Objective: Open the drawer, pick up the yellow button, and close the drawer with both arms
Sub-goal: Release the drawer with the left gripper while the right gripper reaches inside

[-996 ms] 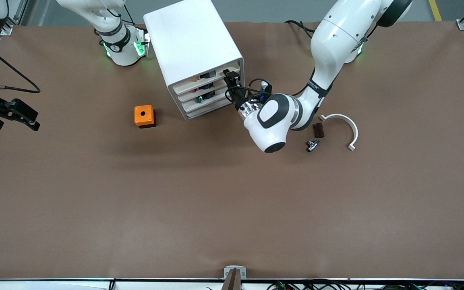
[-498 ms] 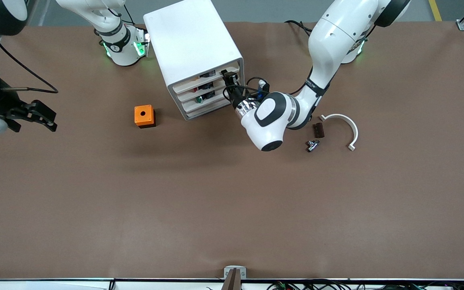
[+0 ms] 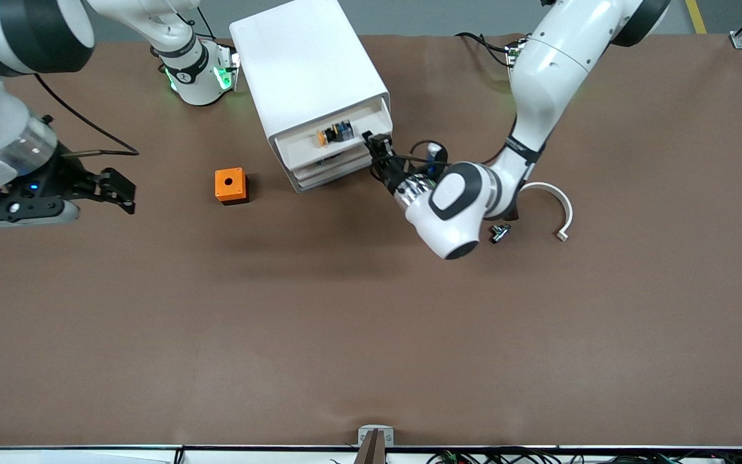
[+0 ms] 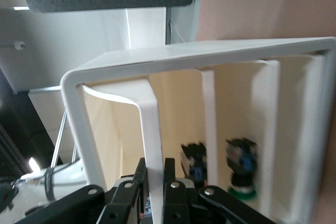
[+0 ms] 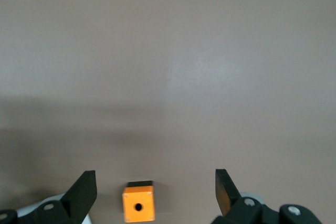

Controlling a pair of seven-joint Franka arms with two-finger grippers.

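The highest drawer (image 3: 299, 147) of the white cabinet (image 3: 306, 71) stands pulled out toward the front camera. The button (image 3: 334, 133), with its orange cap, black middle and blue end, lies on its side in the drawer. My left gripper (image 3: 377, 147) is shut on the drawer's front wall at the corner toward the left arm's end. In the left wrist view the left gripper (image 4: 155, 167) pinches that white wall (image 4: 152, 124). My right gripper (image 3: 118, 188) is open and empty over the table, toward the right arm's end. In the right wrist view the right gripper (image 5: 155, 184) also shows open.
An orange cube with a hole (image 3: 230, 185) sits on the table between the right gripper and the cabinet; it also shows in the right wrist view (image 5: 138, 208). A green-capped button (image 4: 240, 184) lies in a lower drawer. A white curved piece (image 3: 554, 200) and a small metal part (image 3: 498, 232) lie beside the left arm.
The left gripper has pulled the highest drawer out toward the front camera, and the button has come into view. The right arm has moved its gripper toward the orange cube.
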